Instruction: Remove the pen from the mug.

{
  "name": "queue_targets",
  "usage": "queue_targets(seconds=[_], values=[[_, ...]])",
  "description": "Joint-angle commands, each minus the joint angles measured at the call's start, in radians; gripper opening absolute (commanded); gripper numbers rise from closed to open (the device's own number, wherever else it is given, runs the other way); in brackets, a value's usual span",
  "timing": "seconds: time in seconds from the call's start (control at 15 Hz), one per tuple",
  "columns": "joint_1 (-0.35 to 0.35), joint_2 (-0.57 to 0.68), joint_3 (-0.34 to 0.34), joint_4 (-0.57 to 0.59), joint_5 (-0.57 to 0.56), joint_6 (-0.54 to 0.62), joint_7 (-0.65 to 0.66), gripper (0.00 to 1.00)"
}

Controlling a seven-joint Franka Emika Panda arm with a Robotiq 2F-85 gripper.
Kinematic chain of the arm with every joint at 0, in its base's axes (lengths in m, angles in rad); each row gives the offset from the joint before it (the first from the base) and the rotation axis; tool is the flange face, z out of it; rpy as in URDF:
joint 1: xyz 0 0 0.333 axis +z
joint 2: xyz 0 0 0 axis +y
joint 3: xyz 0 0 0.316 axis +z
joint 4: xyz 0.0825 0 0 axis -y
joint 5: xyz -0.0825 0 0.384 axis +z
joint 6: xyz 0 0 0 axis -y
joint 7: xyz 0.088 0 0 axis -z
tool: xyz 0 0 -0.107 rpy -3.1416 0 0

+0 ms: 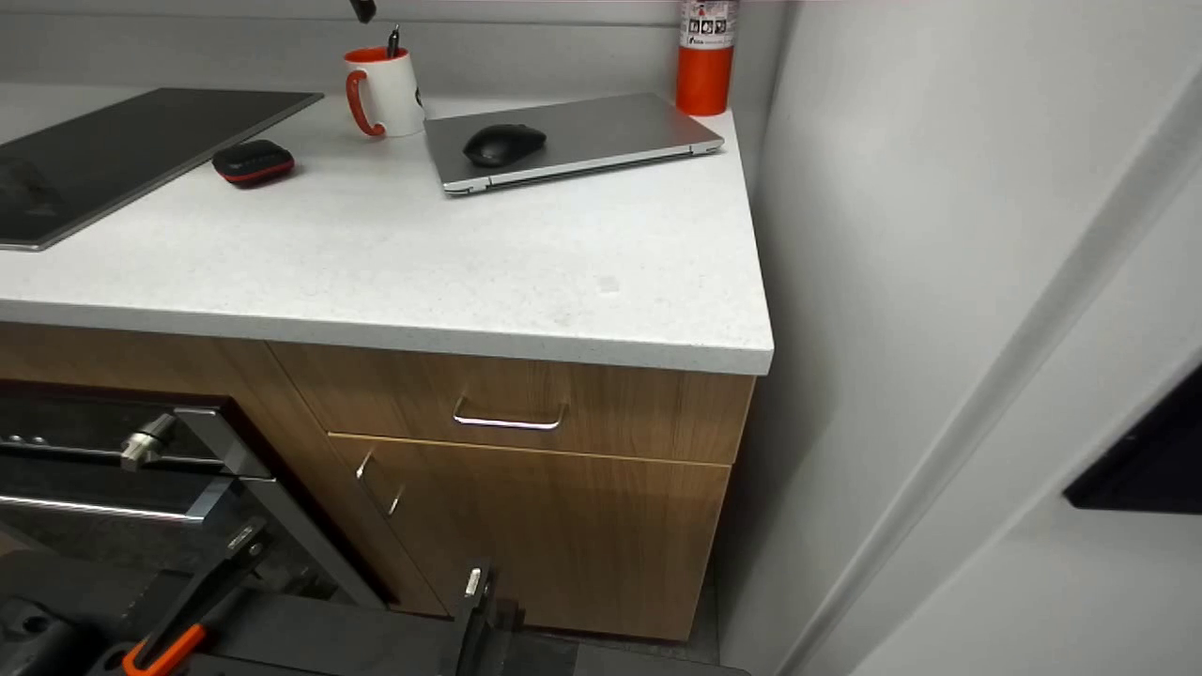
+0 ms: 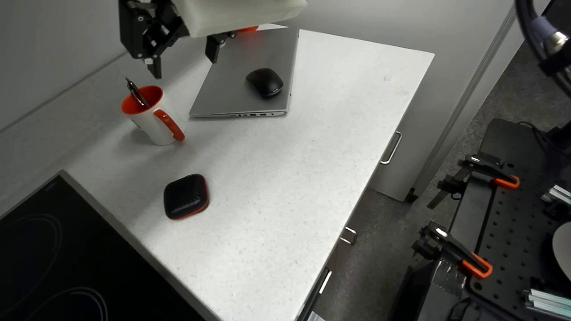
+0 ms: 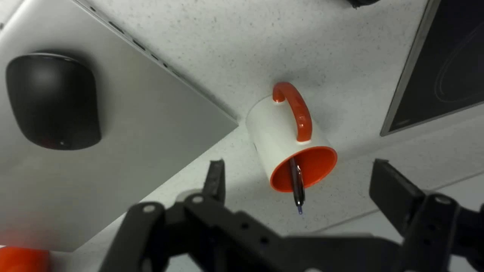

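Observation:
The white mug with red inside and red handle stands upright on the counter in both exterior views [image 1: 396, 99] [image 2: 157, 126] and in the wrist view [image 3: 270, 130]. The thin dark pen leans in the mug with its top end above the rim; it shows in both exterior views [image 1: 393, 41] [image 2: 137, 94] and in the wrist view [image 3: 297, 185]. Its lower part is hidden inside the mug. My gripper [image 2: 184, 63] is open and empty above the mug. In the wrist view the gripper [image 3: 298, 166] has the pen between its spread fingers, touching neither. One fingertip shows in an exterior view.
A closed grey laptop [image 2: 241, 89] with a black mouse [image 2: 265, 82] on it lies beside the mug. A small black case with red edge [image 2: 186, 196], a black cooktop [image 2: 49, 249] and a red canister [image 1: 703, 80] are also on the counter. A wall stands behind the mug.

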Motion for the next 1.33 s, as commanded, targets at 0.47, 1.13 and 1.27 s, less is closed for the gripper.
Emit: queue_targets(seconds=[0.47, 1.13, 1.27], values=[[0.02, 0.076, -0.016, 0.078, -0.04, 0.001, 0.037, 1.0], [0.032, 0.252, -0.006, 0.269, -0.038, 0.093, -0.008, 1.0], [0.045, 0.296, -0.013, 0.318, -0.051, 0.116, -0.012, 1.0]])
